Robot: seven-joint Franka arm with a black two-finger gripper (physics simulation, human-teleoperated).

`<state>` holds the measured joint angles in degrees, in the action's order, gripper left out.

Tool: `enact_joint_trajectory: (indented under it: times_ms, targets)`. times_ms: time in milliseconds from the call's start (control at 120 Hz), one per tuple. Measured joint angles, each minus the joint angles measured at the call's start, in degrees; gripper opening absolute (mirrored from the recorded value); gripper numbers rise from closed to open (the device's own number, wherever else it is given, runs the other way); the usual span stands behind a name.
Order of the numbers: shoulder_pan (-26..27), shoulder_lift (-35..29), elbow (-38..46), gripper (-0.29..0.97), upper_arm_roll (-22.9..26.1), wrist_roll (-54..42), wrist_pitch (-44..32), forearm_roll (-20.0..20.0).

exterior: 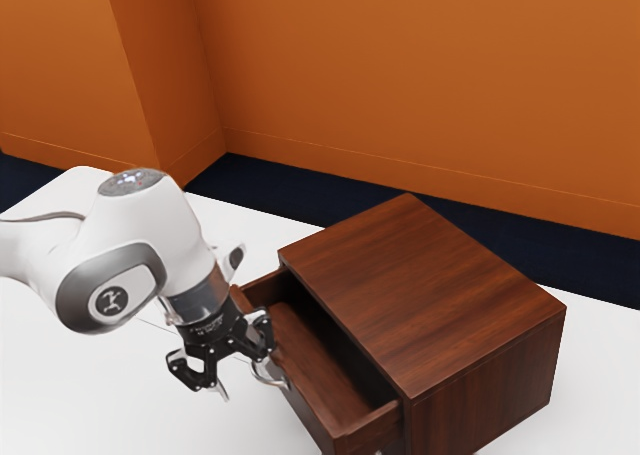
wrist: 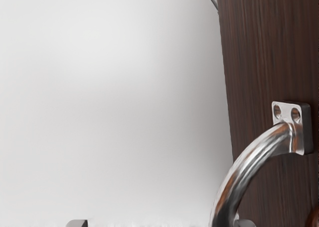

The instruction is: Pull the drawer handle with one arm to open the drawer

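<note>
A dark wooden cabinet [exterior: 425,285] stands on the white table [exterior: 80,395]. Its drawer [exterior: 322,373] is pulled partway out toward the exterior view's left, and its hollow inside shows. A curved silver handle [exterior: 268,375] sits on the drawer's front. My black gripper [exterior: 222,360] hangs right in front of that handle, fingers spread wide. In the wrist view the handle [wrist: 249,169] arcs from its bolted mount on the drawer front [wrist: 269,62] down past one fingertip [wrist: 243,223]. The other fingertip [wrist: 77,223] stands far off, touching nothing.
White tabletop [wrist: 99,112] stretches out in front of the drawer and around my arm. Orange walls [exterior: 420,75] and a dark floor strip [exterior: 560,245] lie behind the table. The cabinet sits near the table's right part in the exterior view.
</note>
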<state>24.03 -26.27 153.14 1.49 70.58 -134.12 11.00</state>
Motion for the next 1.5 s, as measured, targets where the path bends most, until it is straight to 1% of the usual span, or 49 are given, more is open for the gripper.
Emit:
enact_joint_trajectory:
  times_ms: [475,1000,1317,1500]
  targets:
    - [0.22,-4.51,3.68,0.33,-0.08,0.59,1.04,-0.1]
    - [0.11,-9.11,4.27,0.33,-0.08,1.58,7.84,-0.14]
    - [0.05,-10.62,4.22,0.36,-0.15,2.17,9.72,-0.16]
    - [0.39,-12.47,4.19,0.34,-0.35,2.84,11.96,-0.54]
